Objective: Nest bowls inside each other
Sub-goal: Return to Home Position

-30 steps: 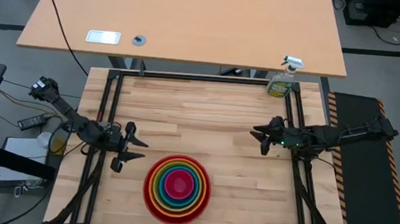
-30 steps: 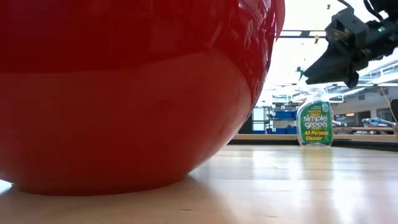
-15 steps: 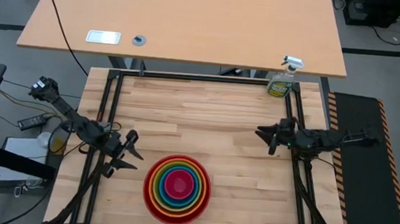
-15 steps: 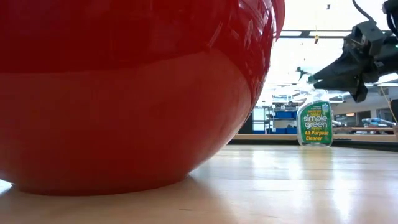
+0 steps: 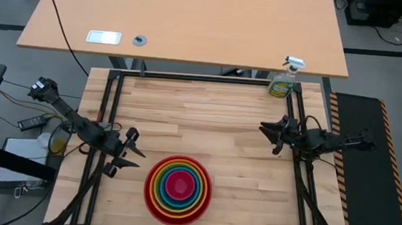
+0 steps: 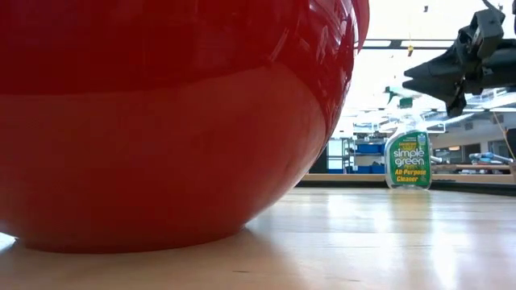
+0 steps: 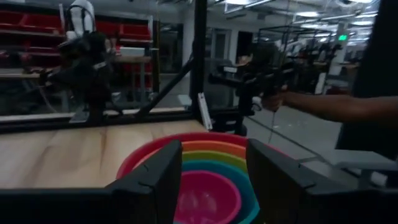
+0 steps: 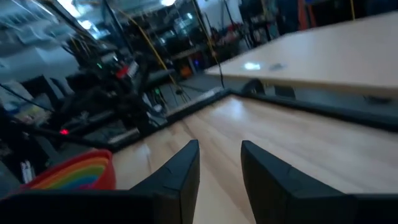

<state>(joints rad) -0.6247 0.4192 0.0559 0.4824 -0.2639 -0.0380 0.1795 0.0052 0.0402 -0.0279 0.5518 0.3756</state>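
The bowls (image 5: 178,188) sit nested in one stack near the table's front edge. Red is outermost, then orange, yellow-green and blue, with magenta-pink in the middle. The red bowl's base (image 6: 129,242) rests on the wood. My left gripper (image 5: 134,157) hovers open to the left of the stack, pointing at it. The left wrist view shows the bowls (image 7: 205,180) past its spread fingers. My right gripper (image 5: 265,135) hangs open by the table's right rail, well clear of the bowls (image 8: 74,171), and shows level in the low view (image 6: 411,80).
A green spray bottle (image 5: 284,79) stands at the far right corner (image 6: 408,157). Black frame rails (image 5: 107,112) run along the table's left and right sides. A tan desk (image 5: 194,18) lies beyond the far edge. A person's arm (image 7: 323,106) shows past the table.
My right arm has drawn back toward the table's right edge, and its gripper has tipped from slanting down to about level. My left gripper has swung a little toward the near edge and the bowls. The bowls have stayed put.
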